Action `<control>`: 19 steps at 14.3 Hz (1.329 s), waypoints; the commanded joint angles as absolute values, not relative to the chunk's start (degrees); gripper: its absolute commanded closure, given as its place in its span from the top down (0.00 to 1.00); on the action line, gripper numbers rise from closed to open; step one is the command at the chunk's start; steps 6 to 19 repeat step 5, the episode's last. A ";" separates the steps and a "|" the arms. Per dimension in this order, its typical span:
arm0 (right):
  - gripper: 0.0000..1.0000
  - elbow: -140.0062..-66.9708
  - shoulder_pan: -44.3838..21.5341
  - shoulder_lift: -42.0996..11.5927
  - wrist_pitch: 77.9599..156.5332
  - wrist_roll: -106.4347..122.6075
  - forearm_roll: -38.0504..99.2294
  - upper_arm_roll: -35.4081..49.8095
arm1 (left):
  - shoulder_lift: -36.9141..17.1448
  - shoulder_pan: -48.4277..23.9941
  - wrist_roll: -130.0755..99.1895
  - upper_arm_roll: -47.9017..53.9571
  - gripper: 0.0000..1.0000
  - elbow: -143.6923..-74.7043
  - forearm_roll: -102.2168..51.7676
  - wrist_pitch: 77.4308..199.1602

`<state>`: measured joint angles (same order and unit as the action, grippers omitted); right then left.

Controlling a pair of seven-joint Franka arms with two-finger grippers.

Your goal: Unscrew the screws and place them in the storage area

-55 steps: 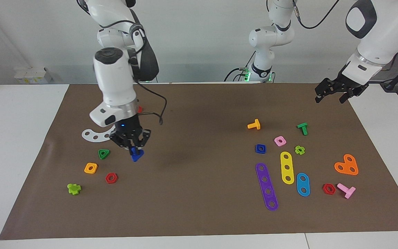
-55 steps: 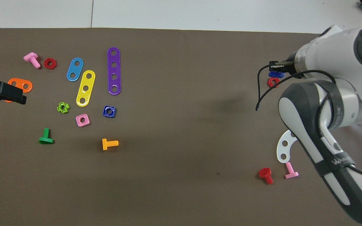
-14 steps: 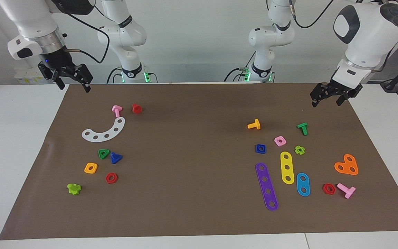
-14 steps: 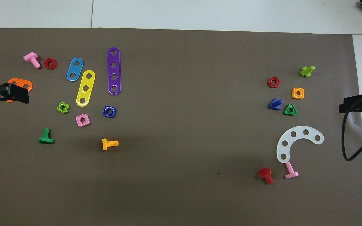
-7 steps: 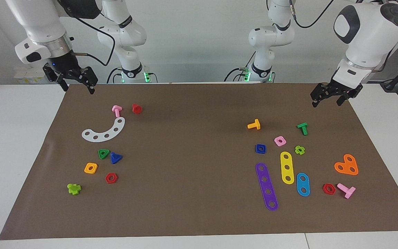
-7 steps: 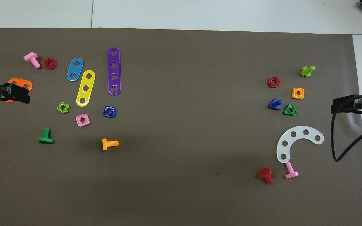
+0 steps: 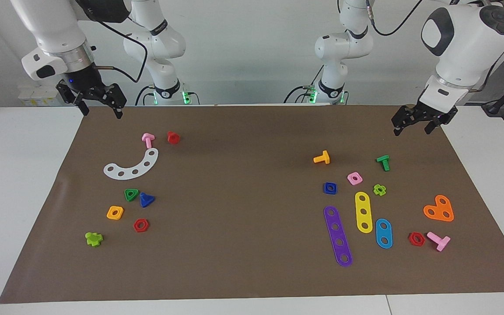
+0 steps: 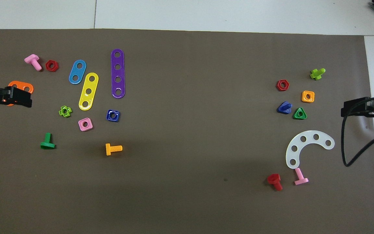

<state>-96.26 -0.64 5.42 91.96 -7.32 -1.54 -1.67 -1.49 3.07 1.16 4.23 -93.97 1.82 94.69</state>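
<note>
screw: 1 dark-blue screw point(image 7: 147, 200), triangular head, stands on its head, stem up, in the storage area point(image 7: 164, 218), just beside the green triangle nut point(image 7: 131, 194), no nut on it
handling (judged): light, rigid plastic, smooth so may slip or roll; likely best pinched across the flat sides of the head, or the short stem
storage area count: 1 green triangle nut, 1 orange square nut point(image 7: 115, 212), 1 red hex nut point(image 7: 141, 225), 1 lime cross piece point(image 7: 93, 239)
nearer the robots, right arm's end: 1 white curved strip point(image 7: 131, 166), 1 pink bolt point(image 7: 148, 140), 1 red bolt point(image 7: 173, 137)
left arm's end: 1 blue square nut point(image 7: 330, 188), 1 pink square nut point(image 7: 355, 178), 4 strips, 3 bolts
right gripper point(image 7: 99, 104): raised over its own end of the mat, fingers spread, holding nothing
left gripper point(image 7: 416, 120): raised over its own end of the mat, fingers apart, holding nothing, waiting
progress (judged): this screw is placed
</note>
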 commanded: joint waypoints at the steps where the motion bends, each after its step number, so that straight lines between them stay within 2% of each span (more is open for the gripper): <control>1: 1.00 -95.98 -0.70 5.62 91.32 -8.17 -0.88 -1.58 | 0.35 2.37 1.76 3.60 1.00 -95.98 0.97 95.71; 19: 1.00 -95.98 -0.79 5.98 91.14 -8.17 -0.79 -1.49 | 0.35 2.46 1.85 3.60 1.00 -95.98 0.97 95.80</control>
